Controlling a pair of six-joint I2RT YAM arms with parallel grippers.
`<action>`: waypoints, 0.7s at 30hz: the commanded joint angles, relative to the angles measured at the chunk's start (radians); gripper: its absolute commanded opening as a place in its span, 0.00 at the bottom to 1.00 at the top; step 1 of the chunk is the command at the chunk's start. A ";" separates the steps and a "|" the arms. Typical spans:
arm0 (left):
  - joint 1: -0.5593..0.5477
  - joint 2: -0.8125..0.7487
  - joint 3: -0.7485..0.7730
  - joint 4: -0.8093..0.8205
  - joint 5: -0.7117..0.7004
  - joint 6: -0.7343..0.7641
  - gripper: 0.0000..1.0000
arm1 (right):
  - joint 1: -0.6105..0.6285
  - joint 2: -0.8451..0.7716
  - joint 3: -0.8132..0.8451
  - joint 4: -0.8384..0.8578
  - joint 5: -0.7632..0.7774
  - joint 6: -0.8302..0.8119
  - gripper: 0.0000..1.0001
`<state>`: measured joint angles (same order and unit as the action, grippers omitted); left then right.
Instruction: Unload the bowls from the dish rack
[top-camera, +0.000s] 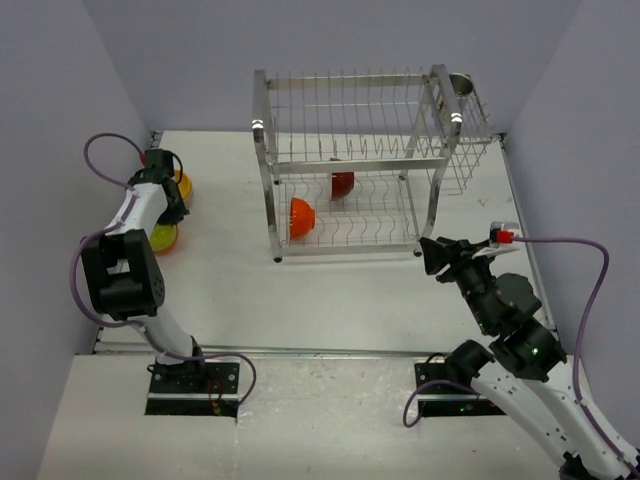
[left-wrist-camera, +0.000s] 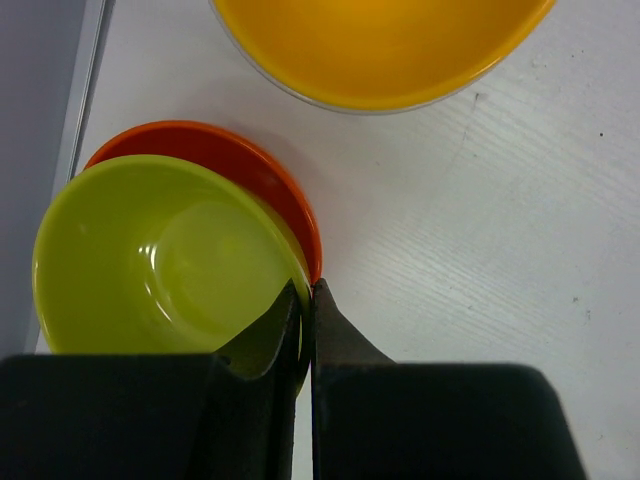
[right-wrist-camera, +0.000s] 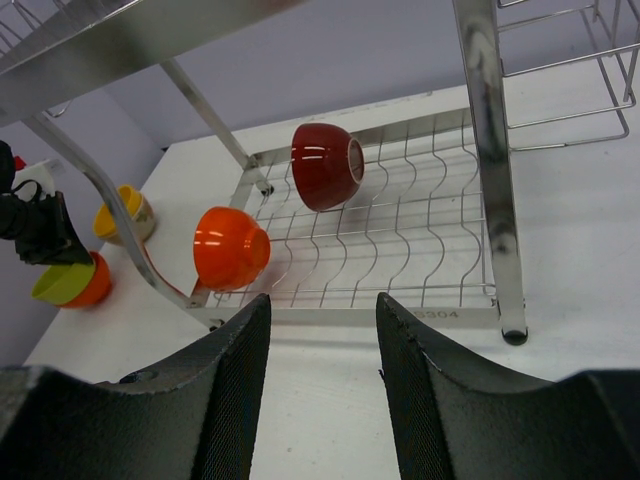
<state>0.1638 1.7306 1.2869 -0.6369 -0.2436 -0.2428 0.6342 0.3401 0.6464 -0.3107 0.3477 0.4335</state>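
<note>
The dish rack (top-camera: 352, 160) stands at the back of the table. On its lower tier an orange bowl (top-camera: 301, 218) and a dark red bowl (top-camera: 342, 184) lie on their sides. My left gripper (left-wrist-camera: 308, 290) is shut on the rim of a lime-green bowl (left-wrist-camera: 150, 260), which sits nested in an orange-red bowl (left-wrist-camera: 250, 165) at the far left. A yellow bowl (left-wrist-camera: 375, 45) rests just beyond them. My right gripper (right-wrist-camera: 322, 305) stands open over bare table in front of the rack (right-wrist-camera: 480, 150), with the orange bowl (right-wrist-camera: 230, 247) and the dark red bowl (right-wrist-camera: 325, 165) ahead of it.
A small metal cup (top-camera: 461, 84) sits in the rack's wire side basket (top-camera: 470, 150). Walls close in the table on the left, back and right. The left arm (top-camera: 125, 270) reaches along the left wall.
</note>
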 joint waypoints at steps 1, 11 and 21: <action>0.013 0.013 0.058 0.043 -0.029 0.004 0.00 | 0.004 0.010 0.004 0.033 -0.006 -0.006 0.48; 0.016 0.012 0.066 0.043 -0.045 -0.012 0.15 | 0.004 0.010 0.002 0.036 -0.013 -0.007 0.48; 0.016 -0.103 0.034 0.069 -0.019 -0.030 0.33 | 0.004 0.016 0.002 0.039 -0.018 -0.009 0.48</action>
<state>0.1699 1.7275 1.3075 -0.6189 -0.2661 -0.2516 0.6346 0.3401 0.6464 -0.3065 0.3473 0.4332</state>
